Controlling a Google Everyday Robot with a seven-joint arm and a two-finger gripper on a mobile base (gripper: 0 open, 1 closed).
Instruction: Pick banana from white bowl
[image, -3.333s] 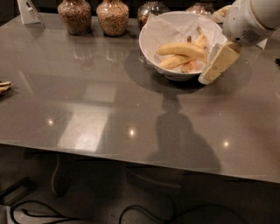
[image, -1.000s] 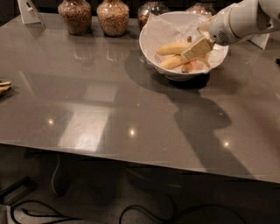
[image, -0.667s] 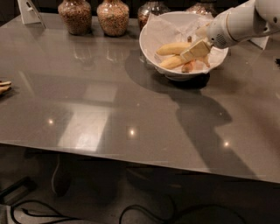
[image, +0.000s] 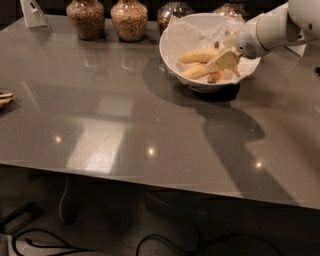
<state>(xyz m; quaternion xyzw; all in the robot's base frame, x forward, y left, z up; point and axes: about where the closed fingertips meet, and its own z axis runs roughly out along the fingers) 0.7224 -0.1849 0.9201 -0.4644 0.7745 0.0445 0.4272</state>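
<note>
The white bowl (image: 172, 37), lined with crumpled white paper, stands at the back right of the grey table. In it lie the banana (image: 197, 55), bright yellow and curved, a shorter paler banana (image: 195, 72) below it, and a small orange-brown piece (image: 214, 77). My gripper (image: 223, 60) reaches into the bowl from the right on a white arm (image: 265, 32). Its cream tip sits over the banana's right half and the other fruit. I cannot tell whether it touches the banana.
Glass jars of brown grains (image: 86, 18) (image: 129, 19) stand behind the bowl's left side, with another jar (image: 172, 9) close behind the rim. A white card stand (image: 33, 12) is at the back left. A small object (image: 4, 99) lies at the left edge.
The gripper has moved from outside the bowl's right rim into the bowl, over the bananas. Over the last second it has barely shifted. The bananas have not moved.
</note>
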